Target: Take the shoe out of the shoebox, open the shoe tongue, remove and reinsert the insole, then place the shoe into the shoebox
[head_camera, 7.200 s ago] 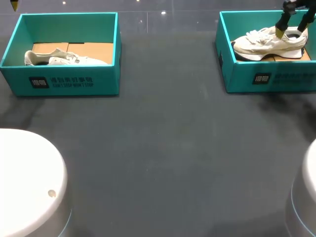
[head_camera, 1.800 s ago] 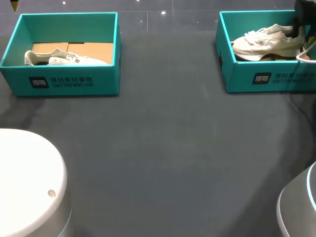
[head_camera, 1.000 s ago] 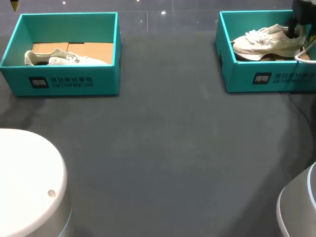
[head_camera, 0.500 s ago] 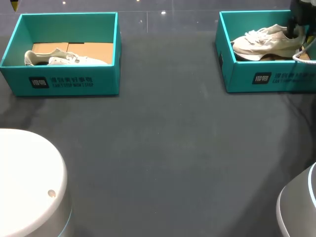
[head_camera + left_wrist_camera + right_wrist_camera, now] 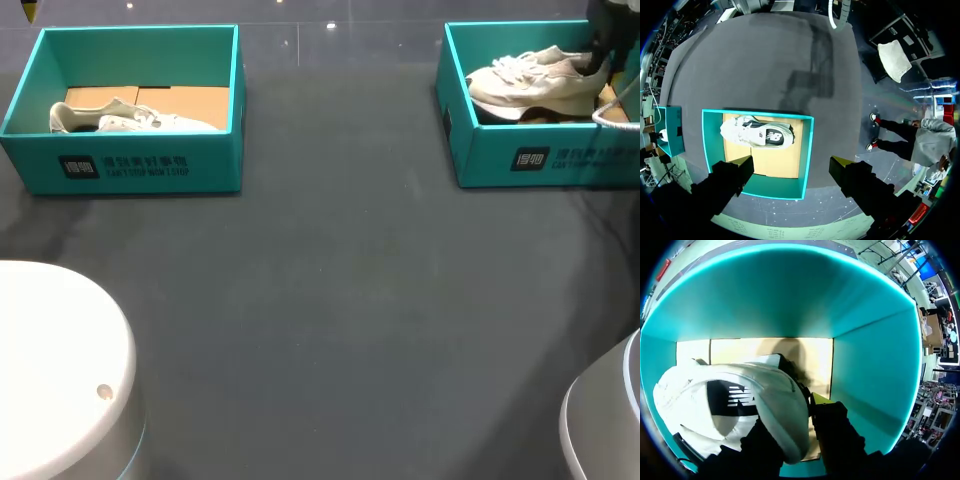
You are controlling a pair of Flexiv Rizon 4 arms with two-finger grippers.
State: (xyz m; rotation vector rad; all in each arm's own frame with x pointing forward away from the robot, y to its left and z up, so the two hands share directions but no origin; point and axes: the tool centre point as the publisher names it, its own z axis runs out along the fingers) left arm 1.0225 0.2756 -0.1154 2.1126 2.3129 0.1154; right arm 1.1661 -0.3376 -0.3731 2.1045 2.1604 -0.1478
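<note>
1. The white and cream sneaker with a dark sole [image 5: 530, 85] lies inside the right-hand teal cardboard shoebox [image 5: 500, 160]. Its long axis runs across the box, toe toward the middle of the dark grey tabletop [image 5: 350, 300] and heel toward my right arm.
2. The right jaws are clamped on the sneaker's heel. In the right wrist view the heel wall sits between the two fingers, with one yellow fingertip [image 5: 819, 400] just beside it over the box floor.
3. The lift probably has to go upward, heel first, to clear the box walls close around it.
4. The left jaws are spread wide, high above a second teal shoebox [image 5: 808, 150] holding a second white sneaker [image 5: 757, 135], well apart from the work.
5. Hidden: the other right fingertip is behind the upper, and the tongue cannot be made out.
</note>
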